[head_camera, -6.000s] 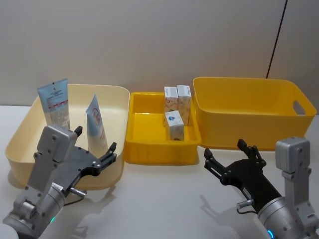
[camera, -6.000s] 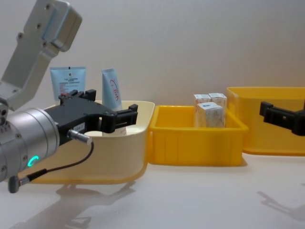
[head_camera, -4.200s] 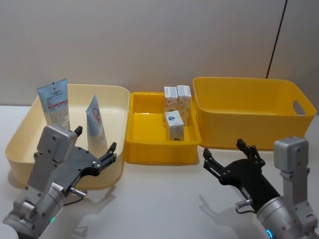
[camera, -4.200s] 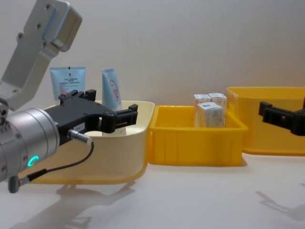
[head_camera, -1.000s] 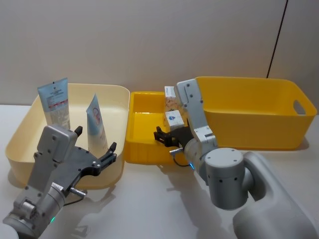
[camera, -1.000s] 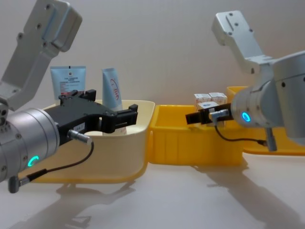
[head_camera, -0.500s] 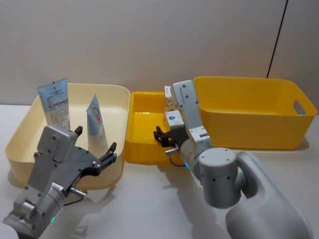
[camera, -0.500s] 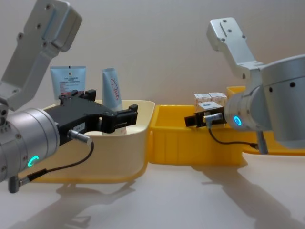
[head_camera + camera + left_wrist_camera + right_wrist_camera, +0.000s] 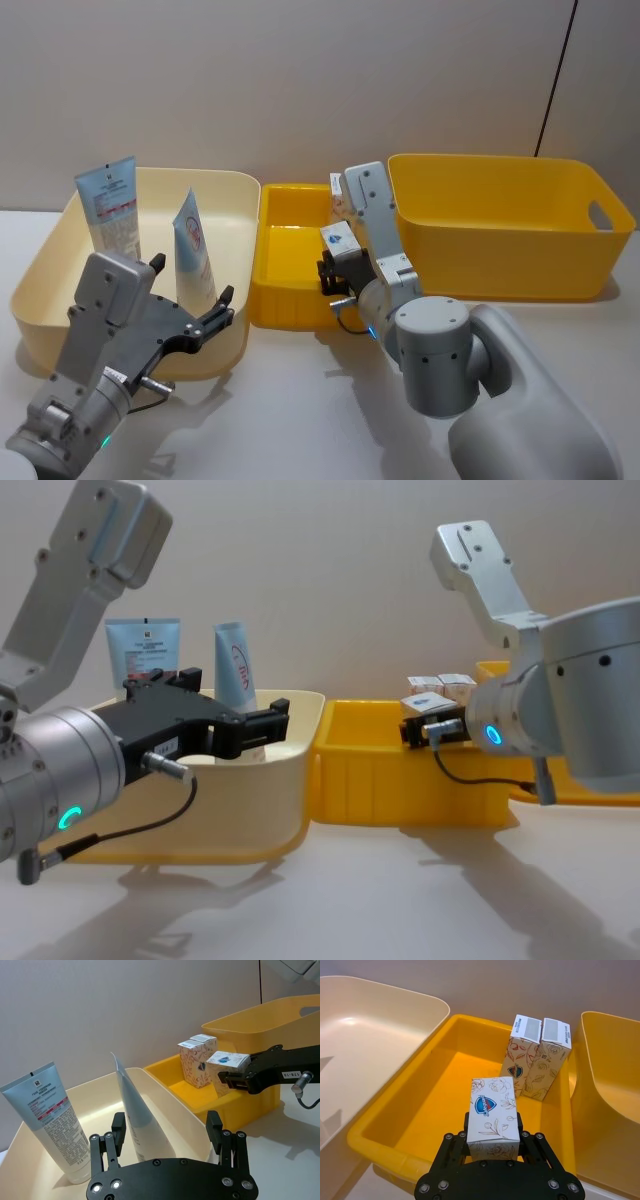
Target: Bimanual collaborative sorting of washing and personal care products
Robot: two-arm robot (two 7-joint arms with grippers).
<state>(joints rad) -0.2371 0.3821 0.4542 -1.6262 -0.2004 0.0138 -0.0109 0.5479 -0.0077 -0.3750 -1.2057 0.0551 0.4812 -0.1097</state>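
Observation:
My right gripper (image 9: 492, 1136) is shut on a small white carton (image 9: 492, 1109) with a blue shield logo, held tilted just above the floor of the small yellow tray (image 9: 415, 1110). In the head view the carton (image 9: 337, 236) sits over the tray's middle with the right gripper (image 9: 334, 268) below it. Two more cartons (image 9: 536, 1057) stand upright at the tray's back. Two pale-blue tubes (image 9: 110, 205) (image 9: 193, 245) stand in the cream bin (image 9: 40, 262). My left gripper (image 9: 192, 282) hangs open over that bin's front rim, short of the nearer tube (image 9: 134, 1110).
A large deep yellow bin (image 9: 500, 225) stands right of the tray and looks empty. The three containers sit side by side against the back wall. Bare white table (image 9: 300, 400) runs along the front.
My right arm swung in from the front right to the small tray. Its fingers closed on the front carton, which has shifted left and tilted. The left arm has not moved.

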